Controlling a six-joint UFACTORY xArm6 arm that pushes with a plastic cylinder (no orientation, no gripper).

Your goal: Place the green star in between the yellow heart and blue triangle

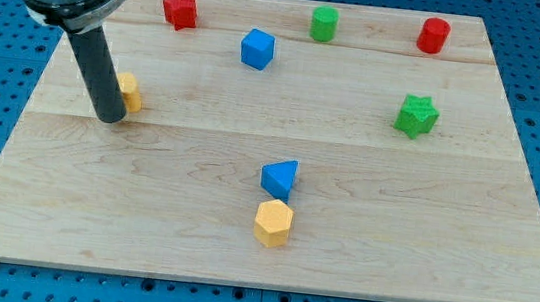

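The green star lies at the view's right, in the upper half of the wooden board. The blue triangle sits near the board's middle, touching a yellow hexagon just below it. A yellow block, probably the heart, lies at the view's left, partly hidden behind the rod. My tip rests on the board just left of and below that yellow block, touching or nearly touching it. The tip is far left of the green star.
A red star, a blue cube, a green cylinder and a red cylinder stand along the view's top. The wooden board lies on a blue perforated table.
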